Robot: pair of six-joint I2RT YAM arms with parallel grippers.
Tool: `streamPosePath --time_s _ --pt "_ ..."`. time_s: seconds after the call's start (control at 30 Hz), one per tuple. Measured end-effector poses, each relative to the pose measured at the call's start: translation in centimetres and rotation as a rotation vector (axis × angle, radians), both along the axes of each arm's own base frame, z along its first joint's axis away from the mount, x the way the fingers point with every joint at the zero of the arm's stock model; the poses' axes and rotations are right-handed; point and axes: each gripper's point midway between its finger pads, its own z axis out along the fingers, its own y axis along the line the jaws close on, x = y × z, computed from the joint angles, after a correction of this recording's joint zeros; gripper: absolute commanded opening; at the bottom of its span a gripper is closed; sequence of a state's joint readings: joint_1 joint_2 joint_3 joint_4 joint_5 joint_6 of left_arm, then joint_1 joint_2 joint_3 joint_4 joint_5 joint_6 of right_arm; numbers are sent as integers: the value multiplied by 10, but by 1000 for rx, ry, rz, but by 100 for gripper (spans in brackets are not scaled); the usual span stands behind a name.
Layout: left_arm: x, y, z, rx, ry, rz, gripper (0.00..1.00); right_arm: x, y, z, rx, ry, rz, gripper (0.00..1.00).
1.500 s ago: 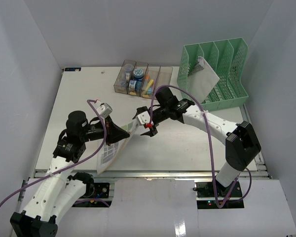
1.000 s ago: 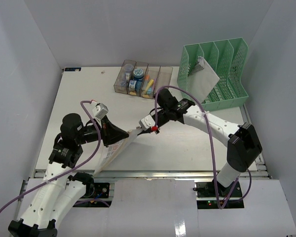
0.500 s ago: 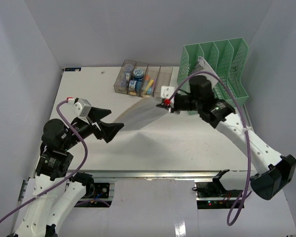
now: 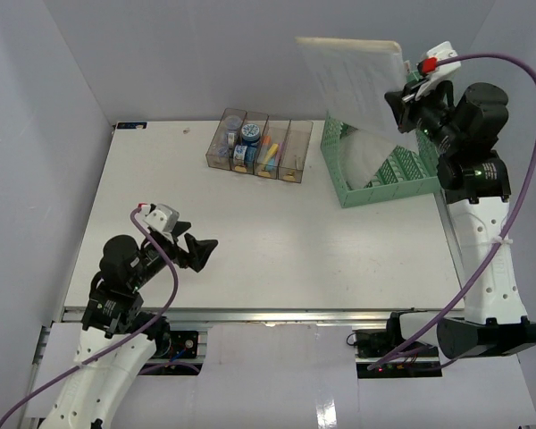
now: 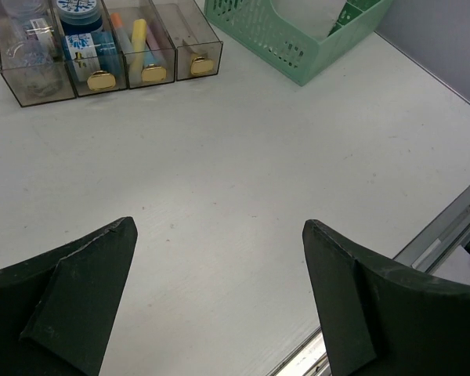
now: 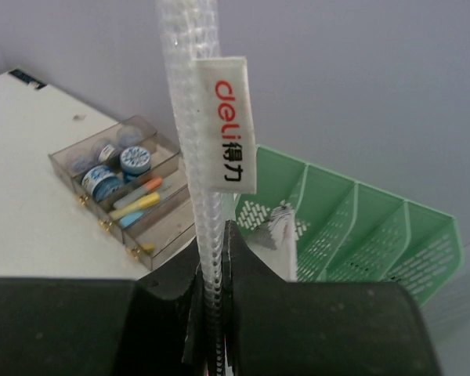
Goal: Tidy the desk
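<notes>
A: Entry, left side first. What's the left gripper [image 5: 219,235] doing?

B: It hangs well above the near-left part of the desk [image 4: 277,232]. Fingers [image 5: 70,298] spread wide, nothing between them, only bare white top showing in the gap.

A: And the desk?

B: White slab filling the middle of the overhead view, with the metal rail [image 4: 268,313] along its near edge, just ahead of the arm bases.

A: Middle of the desk?

B: At the far edge sits a row of clear bins [image 4: 259,143]. They hold a blue-lidded jar [image 5: 78,12] and some coloured markers [image 5: 139,35]; small gold pulls face the arms.

A: Right of those?

B: Green file rack [image 4: 389,179] at the far right corner, apart from the bins. One slot holds a pale sheet or pouch [image 6: 282,223]; I cannot tell which.

A: Right gripper [image 4: 400,96]?

B: Raised high above the rack, fingers clamped on the edge of a white mesh pouch [image 4: 348,71]. The pouch is clear of the desk, and a "deli" tag [image 6: 225,125] hangs from its edge in the wrist view.
</notes>
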State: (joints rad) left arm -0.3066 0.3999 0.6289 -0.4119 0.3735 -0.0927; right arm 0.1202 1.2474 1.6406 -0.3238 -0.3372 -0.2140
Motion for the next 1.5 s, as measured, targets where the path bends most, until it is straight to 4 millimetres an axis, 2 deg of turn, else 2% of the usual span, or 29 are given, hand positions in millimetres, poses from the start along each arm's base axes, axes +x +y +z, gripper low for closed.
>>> streamPosePath --time_s 0.07,0.17,0.47,0.87,0.97,1.07,1.2,1.33,1.5 --pt "-2 1 -5 4 -3 3 98 1 -10 18 28 -36 -33 8" --pt "-4 3 -4 3 -17 8 98 3 -20 31 54 -66 -82 8" --pt "-5 4 -2 -4 -40 13 98 12 -49 49 54 -119 -243 8" --pt "-11 6 3 -21 -87 14 98 -8 -88 77 38 -235 -441 8" --pt "-14 7 4 -30 -104 15 98 -8 -94 78 38 -247 -468 8" --pt "-17 8 6 -38 -120 15 98 -4 -101 68 40 -227 -493 8" --pt "-20 8 10 -46 -139 12 98 7 -111 41 46 -163 -529 8" --pt "-21 7 10 -49 -141 8 98 15 -114 10 56 -87 -543 8" --pt "-22 7 11 -50 -142 6 98 21 -113 -13 65 -35 -543 8"
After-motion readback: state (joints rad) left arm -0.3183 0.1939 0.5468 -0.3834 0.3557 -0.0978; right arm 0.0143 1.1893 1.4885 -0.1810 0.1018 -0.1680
